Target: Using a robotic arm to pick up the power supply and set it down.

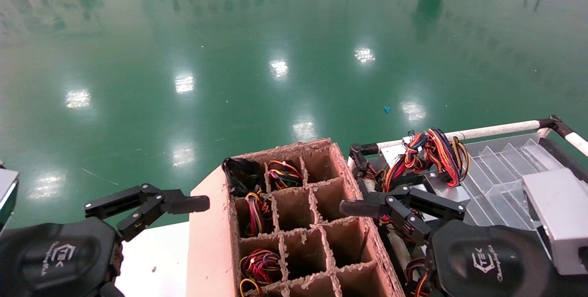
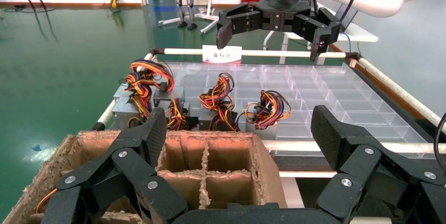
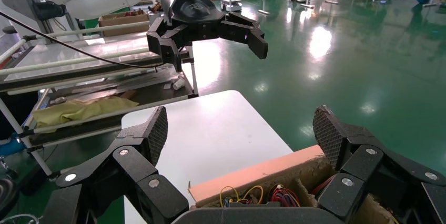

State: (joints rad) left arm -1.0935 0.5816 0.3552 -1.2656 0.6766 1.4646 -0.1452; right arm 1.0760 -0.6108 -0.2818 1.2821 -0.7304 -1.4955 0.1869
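The power supply (image 2: pixel 217 97), a grey box with a looped red, orange and yellow wire bundle, sits in the clear tray on the cart between two similar boxes. In the head view it is mostly hidden behind my right gripper (image 1: pixel 402 210). That gripper hovers open and empty above the cart's near edge, beside the cardboard box; it also shows in the left wrist view (image 2: pixel 271 32). My left gripper (image 1: pixel 147 205) is open and empty on the other side of the cardboard box, above the white table, and the right wrist view shows the left gripper (image 3: pixel 213 50) too.
A cardboard divider box (image 1: pixel 211 242) stands between the arms, with wire bundles in some cells. Other grey boxes with darker wires (image 2: pixel 150 84) (image 2: pixel 268 109) flank the power supply. The clear tray (image 1: pixel 505 168), cart rail (image 1: pixel 496 129) and a grey block (image 1: pixel 560 214) lie right.
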